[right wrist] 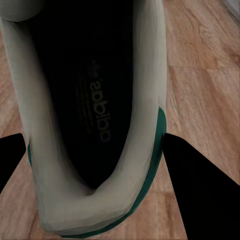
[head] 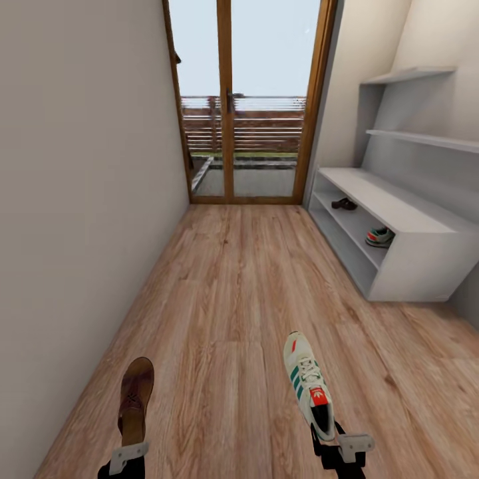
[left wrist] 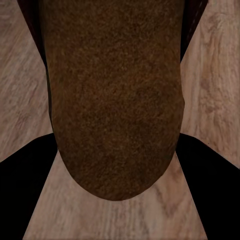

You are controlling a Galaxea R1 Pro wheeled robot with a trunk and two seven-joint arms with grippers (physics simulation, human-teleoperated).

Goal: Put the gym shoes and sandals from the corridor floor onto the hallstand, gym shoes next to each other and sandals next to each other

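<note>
Two sandals, two gym shoes — left gripper (head: 126, 459) clamps one sandal (head: 136, 399), right gripper (head: 339, 449) clamps one gym shoe (head: 308, 384), above the corridor floor (head: 233, 293); second sandal (head: 344, 204) and second gym shoe (head: 380, 237) sit inside the hallstand (head: 399, 206).

The hallstand (head: 399, 206) hides part of a gym shoe (head: 379, 237) on its shelf.

The left gripper (head: 132, 454) holds a brown sandal (head: 136, 400) by its heel and the right gripper (head: 346, 446) a white sneaker (head: 309, 386), both pointing down the corridor over the floor (head: 233, 299). On the rack (head: 426, 266) (lower shelf) sit another sandal (head: 344, 204) and sneaker (head: 379, 237), apart. A glass door (head: 246, 100) closes the corridor.
</note>
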